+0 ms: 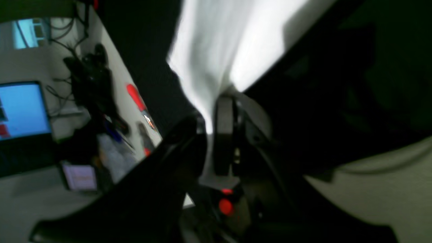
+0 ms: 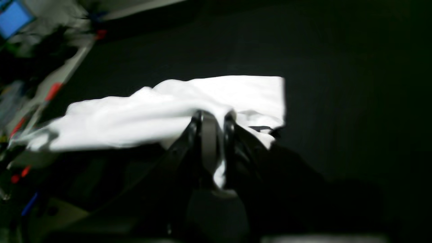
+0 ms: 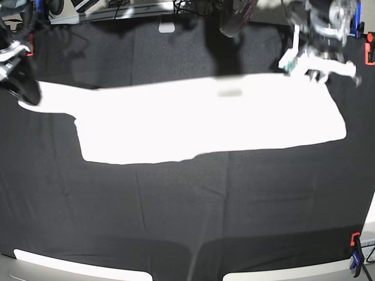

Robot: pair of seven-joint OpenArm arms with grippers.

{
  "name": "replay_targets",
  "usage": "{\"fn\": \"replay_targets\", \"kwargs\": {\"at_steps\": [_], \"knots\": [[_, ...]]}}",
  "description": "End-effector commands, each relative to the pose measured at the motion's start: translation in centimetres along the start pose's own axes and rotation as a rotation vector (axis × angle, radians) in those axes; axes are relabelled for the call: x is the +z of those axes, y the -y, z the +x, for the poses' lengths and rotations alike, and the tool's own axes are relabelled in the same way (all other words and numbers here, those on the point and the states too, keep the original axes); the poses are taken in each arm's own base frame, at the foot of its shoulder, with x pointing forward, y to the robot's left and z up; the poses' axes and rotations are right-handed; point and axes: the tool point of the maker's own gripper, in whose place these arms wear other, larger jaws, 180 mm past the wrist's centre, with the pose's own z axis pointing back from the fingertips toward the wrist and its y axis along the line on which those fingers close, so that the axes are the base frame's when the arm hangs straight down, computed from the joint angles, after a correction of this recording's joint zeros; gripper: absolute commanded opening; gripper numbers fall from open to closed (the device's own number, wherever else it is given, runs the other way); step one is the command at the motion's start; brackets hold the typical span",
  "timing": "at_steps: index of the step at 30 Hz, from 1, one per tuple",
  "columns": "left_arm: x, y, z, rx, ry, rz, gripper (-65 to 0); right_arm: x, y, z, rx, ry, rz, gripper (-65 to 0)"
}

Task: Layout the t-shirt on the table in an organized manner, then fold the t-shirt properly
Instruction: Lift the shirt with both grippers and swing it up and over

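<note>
Left gripper (image 1: 211,126) is clamped on a bunch of the white short-sleeved cloth t-shirt (image 3: 205,120); in its wrist view the fabric fans away from between the closed jaws. The right gripper (image 2: 216,125) is likewise shut on a fold of white cloth, gathered at its tips.

From the base view, the shirt is held stretched in the air above the table draped in black cloth (image 3: 176,216), its long axis running side to side between the two arms. The left arm holds the end at that view's right, the right arm the sleeve end at its left.

Plain white shows, overexposed, no print visible. The near edge looks fairly straight. My read: layout is still under way, folding not begun.
</note>
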Motion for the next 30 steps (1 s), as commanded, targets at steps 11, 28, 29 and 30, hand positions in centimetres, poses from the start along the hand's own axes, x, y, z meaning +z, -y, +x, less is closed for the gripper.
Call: {"fn": "replay_targets", "kwargs": {"at_steps": [11,28,29,30], "knots": [[2.7,-1.4,-3.8,-0.052,-0.115,0.161,-65.0,3.4,1.8,1.6,0.044,0.054,-0.127,-65.0],[8.0,-16.1,3.4,0.035,0.201,0.987,-65.0,2.1,1.7,7.6,0.207,0.172,-0.092,-65.0],[8.1,-16.6,3.8,0.044,0.214,1.009,-65.0,2.1,1.8,8.3,0.225,0.189,-0.092,-65.0],[8.2,-17.1,4.1,0.053,0.224,1.029,-65.0,2.1,1.8,9.0,0.242,0.206,-0.093,-65.0]]}}
